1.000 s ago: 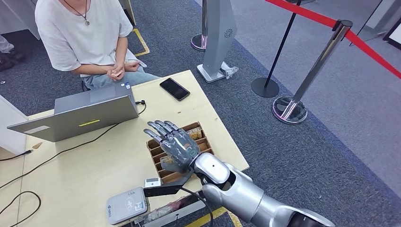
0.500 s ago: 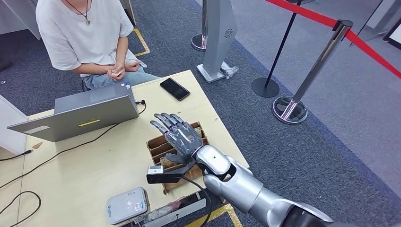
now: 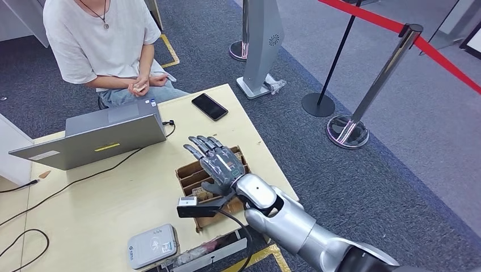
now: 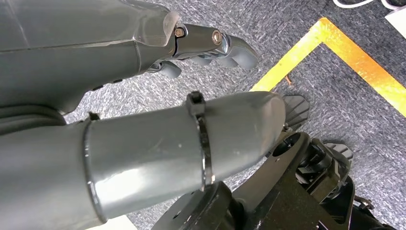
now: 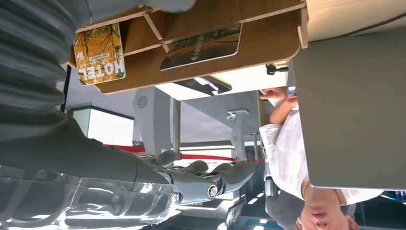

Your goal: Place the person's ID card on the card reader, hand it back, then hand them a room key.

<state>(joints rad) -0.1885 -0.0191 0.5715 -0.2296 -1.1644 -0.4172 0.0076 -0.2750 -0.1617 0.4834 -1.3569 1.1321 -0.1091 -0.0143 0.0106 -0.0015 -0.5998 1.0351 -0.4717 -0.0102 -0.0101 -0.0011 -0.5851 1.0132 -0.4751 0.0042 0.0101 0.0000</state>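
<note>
My right hand [image 3: 218, 166] hovers flat over the wooden card box [image 3: 190, 173], fingers stretched out and holding nothing. In the right wrist view the same hand [image 5: 191, 179] lies beside the box's slots, where a "HOTEL" key card [image 5: 99, 52] and a second key card [image 5: 201, 45] stand. The white card reader [image 3: 150, 245] lies at the table's near edge with nothing on it. The person [image 3: 99, 39] sits across the table with a small pale thing in their hands [image 3: 139, 87]. My left hand [image 4: 191, 43] hangs over the carpet, holding nothing.
An open grey laptop [image 3: 96, 136] stands at the left with cables trailing across the table. A black phone [image 3: 209, 106] lies near the far edge. A grey kiosk post [image 3: 262, 39] and belt stanchions [image 3: 363, 102] stand on the carpet to the right.
My right hand has moved a little away from me and to the right over the card box, then nearly stopped. The person stays seated.
</note>
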